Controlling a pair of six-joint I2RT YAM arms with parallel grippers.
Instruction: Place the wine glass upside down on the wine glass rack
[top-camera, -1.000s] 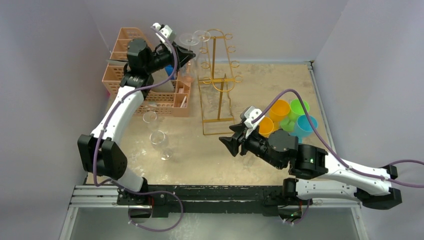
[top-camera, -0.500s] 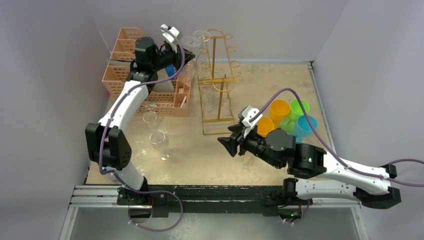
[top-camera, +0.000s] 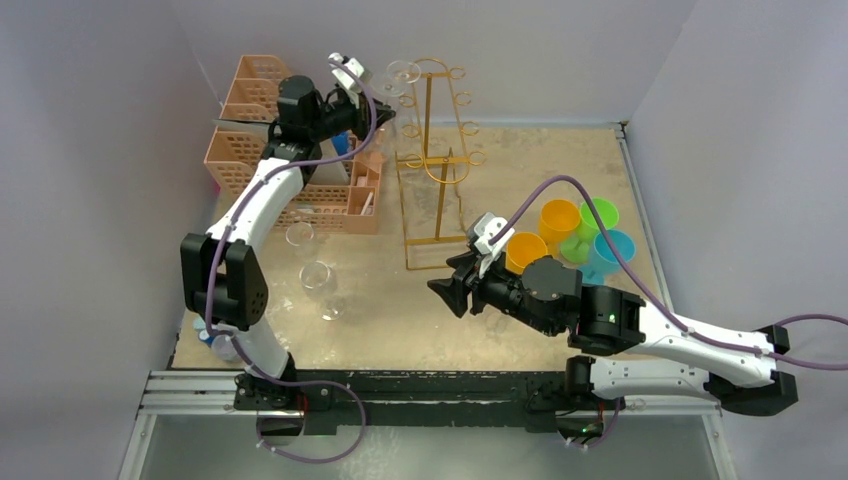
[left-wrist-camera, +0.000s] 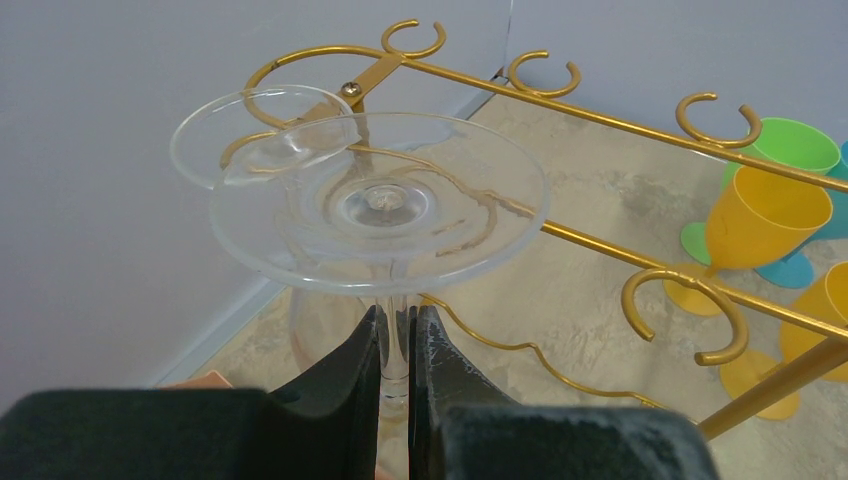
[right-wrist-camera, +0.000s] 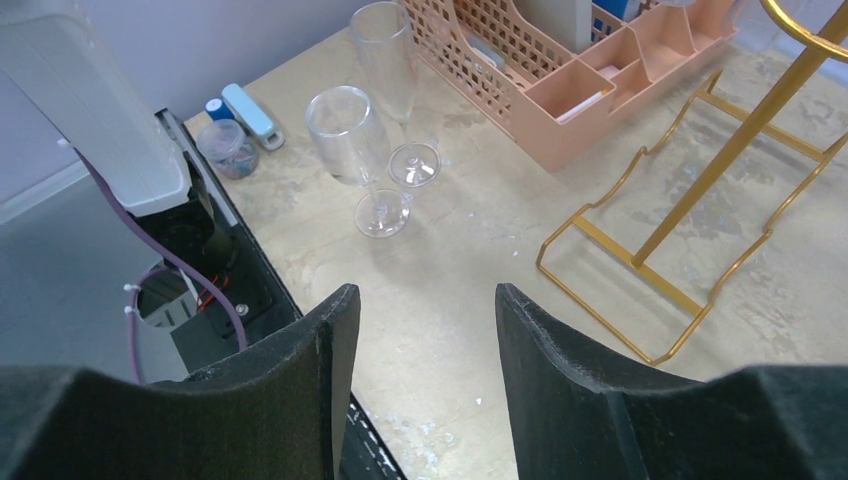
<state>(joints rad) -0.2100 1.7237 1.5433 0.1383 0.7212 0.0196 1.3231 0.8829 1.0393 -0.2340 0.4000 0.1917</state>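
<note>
The left gripper (left-wrist-camera: 397, 335) is pressed together on the thin stem of the wine glass (left-wrist-camera: 380, 205). The glass is upside down: its round foot is on top and the bowl hangs below the fingers. This arm is raised at the far left of the table. It holds the glass just beside the left side of the wine glass rack (top-camera: 441, 200), with the foot about level with the upper gold rail. I cannot tell whether the stem is already inside a ring hook. Behind the foot, a second glass (left-wrist-camera: 255, 135) shows its own clear foot at the end hook of the rack. The two feet overlap in the wrist view, and I cannot tell whether they touch.

The right gripper (right-wrist-camera: 422, 295) has its jaws about half open with nothing between them. It hangs above the table (top-camera: 540, 160), in front of the base frame of the rack.

A champagne flute (right-wrist-camera: 385, 50) and a stemmed glass (right-wrist-camera: 345, 135) stand upright close together on the table, near the peach lattice organizer (right-wrist-camera: 560, 90). At the near left edge lie a small stapler (right-wrist-camera: 250, 110) and a round clear box (right-wrist-camera: 225, 150). Well to the right of the rack stands a group of plastic goblets (top-camera: 558, 220) in orange, green and blue.
</note>
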